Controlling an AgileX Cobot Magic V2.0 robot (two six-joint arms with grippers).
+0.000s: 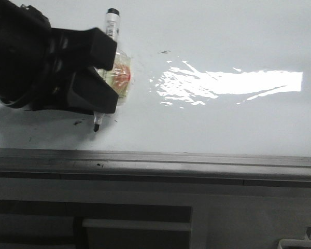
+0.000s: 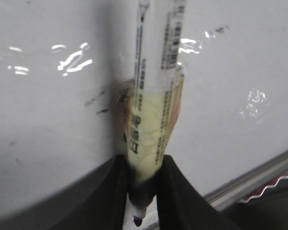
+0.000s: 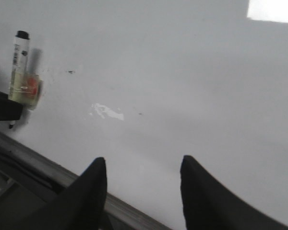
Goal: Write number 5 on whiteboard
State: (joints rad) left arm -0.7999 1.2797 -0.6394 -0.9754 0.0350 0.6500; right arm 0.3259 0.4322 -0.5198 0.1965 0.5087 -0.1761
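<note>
**Marker tip at whiteboard, no 5 visible**

Left end effector (image 1: 96, 78) clamps a marker (image 1: 110, 49) wrapped in yellowish tape, tip down beside small dark smudges (image 1: 76, 123); whiteboard (image 1: 223, 124) lies beneath it, grey edge strip (image 1: 197, 162) just past the tip; right end effector (image 3: 143, 191) spread, hovering over bare board.

the left pincer (image 1: 101, 72) hides the marker's (image 1: 112, 23) middle, perhaps any drawn line.

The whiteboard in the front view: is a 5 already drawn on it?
No. The whiteboard shows only faint smudges and glare, while the left tool holds the marker over it.
</note>
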